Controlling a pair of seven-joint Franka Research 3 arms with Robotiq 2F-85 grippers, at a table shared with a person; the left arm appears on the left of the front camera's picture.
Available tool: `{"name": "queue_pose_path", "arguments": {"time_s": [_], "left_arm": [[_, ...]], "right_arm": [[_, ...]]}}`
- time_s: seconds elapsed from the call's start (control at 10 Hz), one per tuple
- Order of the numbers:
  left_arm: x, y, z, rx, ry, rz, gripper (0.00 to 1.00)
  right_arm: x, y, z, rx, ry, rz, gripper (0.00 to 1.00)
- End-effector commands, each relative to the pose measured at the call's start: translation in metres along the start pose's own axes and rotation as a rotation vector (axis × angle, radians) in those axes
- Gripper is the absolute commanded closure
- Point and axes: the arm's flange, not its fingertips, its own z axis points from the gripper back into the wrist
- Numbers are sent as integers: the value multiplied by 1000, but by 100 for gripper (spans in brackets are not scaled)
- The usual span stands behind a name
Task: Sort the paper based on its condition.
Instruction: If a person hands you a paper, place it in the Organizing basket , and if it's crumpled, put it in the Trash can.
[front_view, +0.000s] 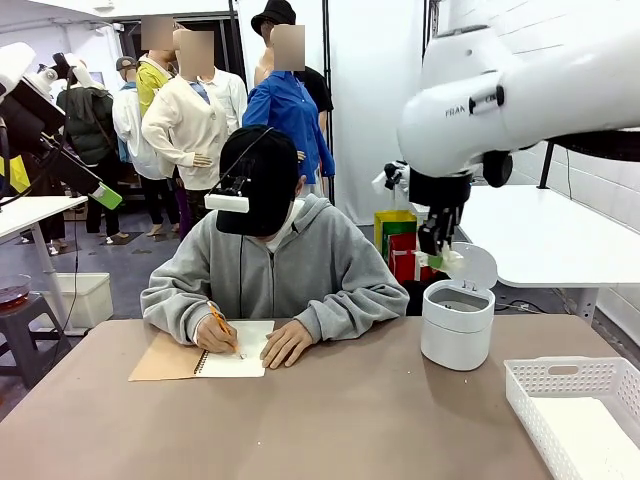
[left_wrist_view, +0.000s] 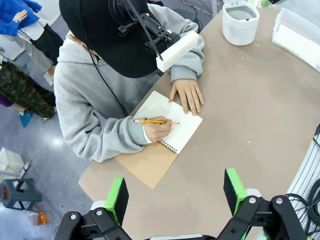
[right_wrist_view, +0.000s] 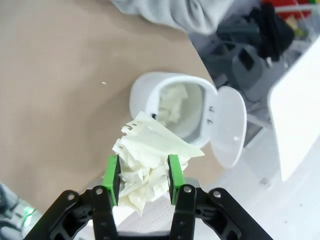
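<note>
While the right gripper (right_wrist_view: 143, 170) pinches the crumpled wad (right_wrist_view: 150, 142) mid-bulk just above the open white bin (right_wrist_view: 140, 92), the left gripper (left_wrist_view: 175, 192) gapes empty well apart from it; the wad looks light, soft, springy, best held by its dense core.

Rough paper wad (right_wrist_view: 148, 156), smooth plastic bin (front_view: 457, 338)

**Arms, grippers, person: outward appearance**

Right arm (front_view: 520, 80): glossy white rounded shell; black lettering "FRAN" is noted on the joint.
Right gripper (right_wrist_view: 142, 172): black linked body, bright green pads (right_wrist_view: 111, 172), silver screw heads (right_wrist_view: 183, 189).
Left gripper (left_wrist_view: 175, 192): the same black build and green pads are seen; dark cables (left_wrist_view: 306, 202) are noted alongside.
Person (front_view: 300, 290): grey hooded sweatshirt (front_view: 335, 270) with long sleeves, black cap (front_view: 262, 180), white-and-black head unit (front_view: 227, 202).
</note>
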Motion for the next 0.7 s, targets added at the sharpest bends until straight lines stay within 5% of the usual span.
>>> {"name": "queue_pose_path", "arguments": {"time_s": [0.0,0.6], "left_arm": [[0,1,0,7,-9,1,0],[0,1,0,7,-9,1,0]], "right_arm": [[0,-3,-23,-28,25,-37,53],[2,-32,-69,-68,94,-84,53]]}}
